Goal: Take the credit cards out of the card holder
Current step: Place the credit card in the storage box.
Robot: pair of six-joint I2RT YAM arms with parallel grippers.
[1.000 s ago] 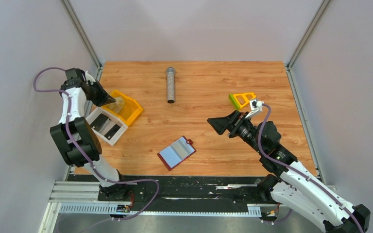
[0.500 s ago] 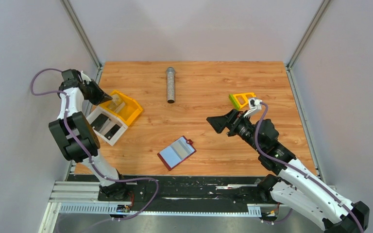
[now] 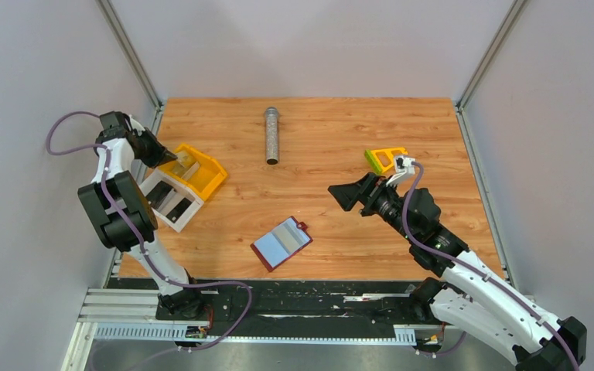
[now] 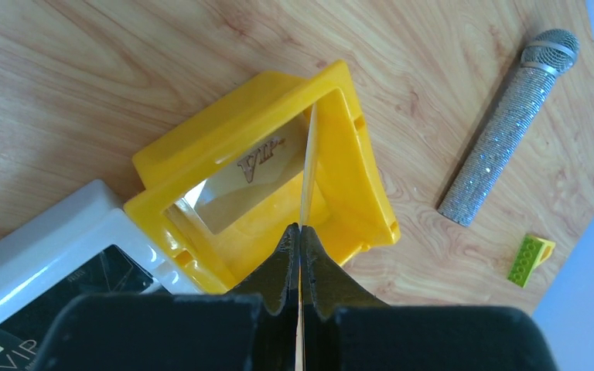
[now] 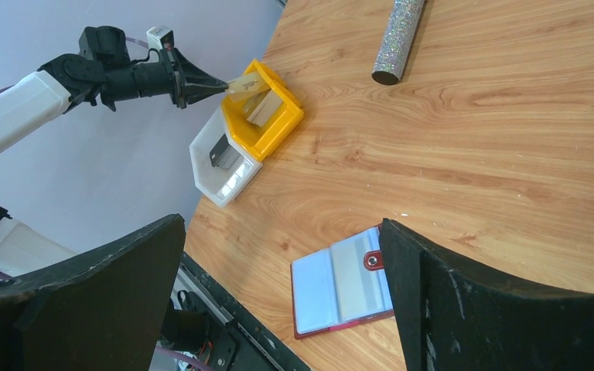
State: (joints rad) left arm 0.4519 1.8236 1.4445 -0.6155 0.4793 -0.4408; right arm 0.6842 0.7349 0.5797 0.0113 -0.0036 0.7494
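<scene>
One tan-gold card [image 4: 308,166] is staying pinched in our left tool [image 4: 299,230], edging back over the yellow tray [image 4: 201,139]; our right tool [image 5: 278,232] is hovering spread.

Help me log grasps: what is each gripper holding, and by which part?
The left gripper pinches the tan-gold card by its near edge, edge-on over the yellow tray. The right gripper is open and holds nothing.

Hidden and cropped items, left edge and near edge of desk.
Dark grey-black card [image 4: 85,274] in white tray [image 4: 54,232]: cut by picture edge, partly behind left gripper [image 4: 299,232]. Tan-gold card [image 4: 308,166]: edge-on, lower end pinched out of sight. Card holder [image 5: 340,282]: right corner behind right gripper [image 5: 282,220].
</scene>
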